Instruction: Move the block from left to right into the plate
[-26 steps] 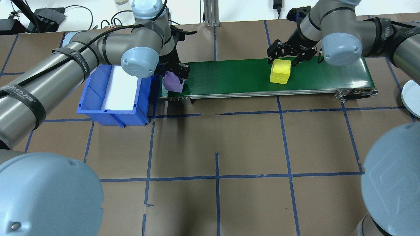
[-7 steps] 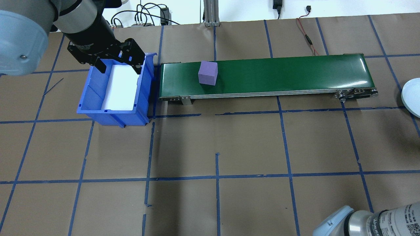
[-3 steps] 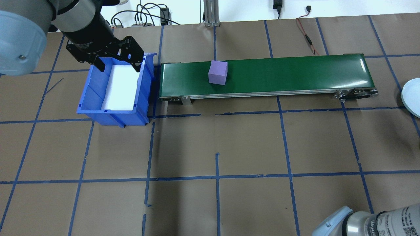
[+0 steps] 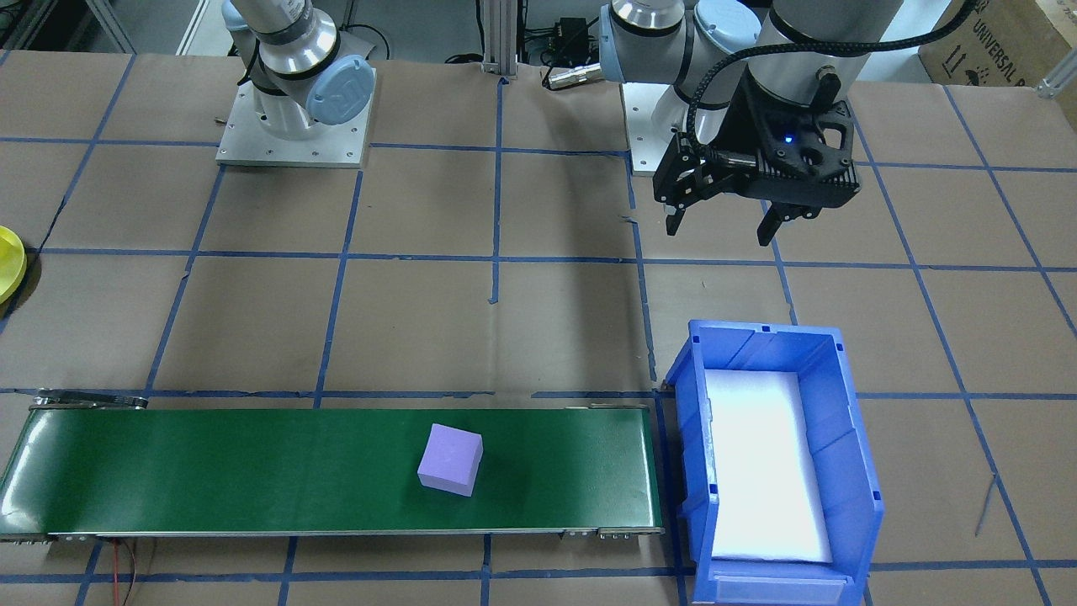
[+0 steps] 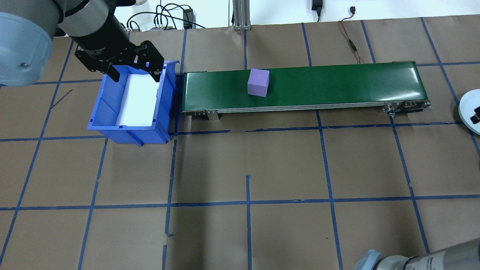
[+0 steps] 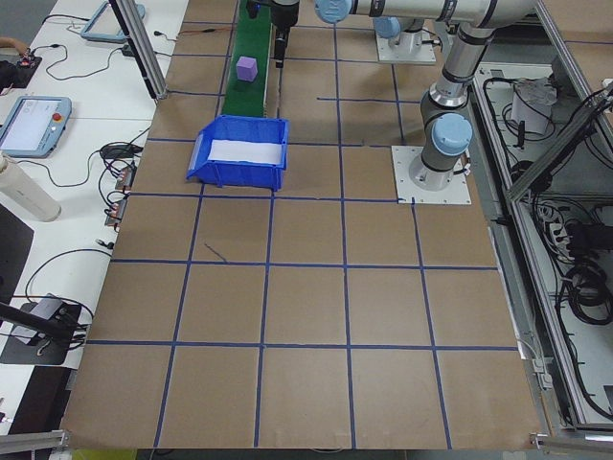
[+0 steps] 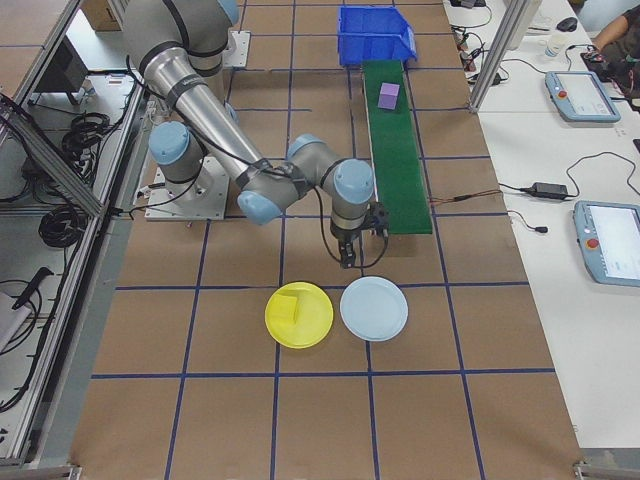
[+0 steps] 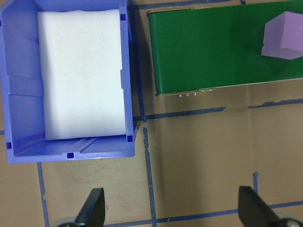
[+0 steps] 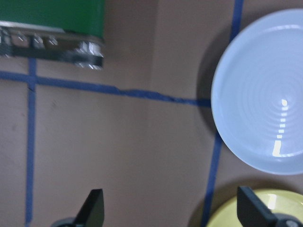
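Front view: a purple block sits on the green belt, near the blue bin; the left claw hangs open beyond the bin. Right-side view: a yellow block lies on the yellow plate, near the belt's end. Right wrist view: the right claw is open over the worktop.

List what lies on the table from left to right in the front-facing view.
Yellow plate at the left edge → green conveyor belt → purple cube riding on it → blue bin with white foam inside.
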Controlling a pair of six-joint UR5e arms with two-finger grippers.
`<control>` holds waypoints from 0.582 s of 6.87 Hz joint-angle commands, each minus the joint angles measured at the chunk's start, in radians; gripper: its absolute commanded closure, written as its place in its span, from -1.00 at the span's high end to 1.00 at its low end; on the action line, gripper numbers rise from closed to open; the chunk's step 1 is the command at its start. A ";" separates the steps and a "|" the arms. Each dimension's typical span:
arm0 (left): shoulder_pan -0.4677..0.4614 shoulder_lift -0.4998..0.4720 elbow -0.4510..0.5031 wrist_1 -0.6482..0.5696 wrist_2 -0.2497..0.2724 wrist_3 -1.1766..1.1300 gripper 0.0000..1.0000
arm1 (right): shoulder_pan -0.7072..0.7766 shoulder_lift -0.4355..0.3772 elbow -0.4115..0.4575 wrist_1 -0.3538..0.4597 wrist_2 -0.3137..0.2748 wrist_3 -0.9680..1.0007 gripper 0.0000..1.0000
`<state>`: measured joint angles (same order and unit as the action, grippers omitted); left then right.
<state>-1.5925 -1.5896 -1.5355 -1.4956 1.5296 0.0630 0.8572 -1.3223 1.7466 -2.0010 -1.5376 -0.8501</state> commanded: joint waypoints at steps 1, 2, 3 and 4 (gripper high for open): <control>0.000 0.000 0.000 0.000 0.000 0.000 1.00 | 0.158 -0.023 -0.010 0.014 0.100 0.231 1.00; 0.000 0.000 0.000 0.000 0.000 0.000 1.00 | 0.262 -0.017 -0.012 0.028 0.138 0.402 1.00; 0.000 0.000 0.000 0.000 0.000 0.000 1.00 | 0.386 -0.015 -0.013 0.013 0.145 0.563 1.00; 0.000 -0.001 0.000 0.000 0.000 0.000 1.00 | 0.466 -0.014 -0.015 0.010 0.148 0.677 1.00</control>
<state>-1.5922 -1.5895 -1.5355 -1.4956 1.5294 0.0629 1.2098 -1.3382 1.7338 -1.9857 -1.4000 -0.3322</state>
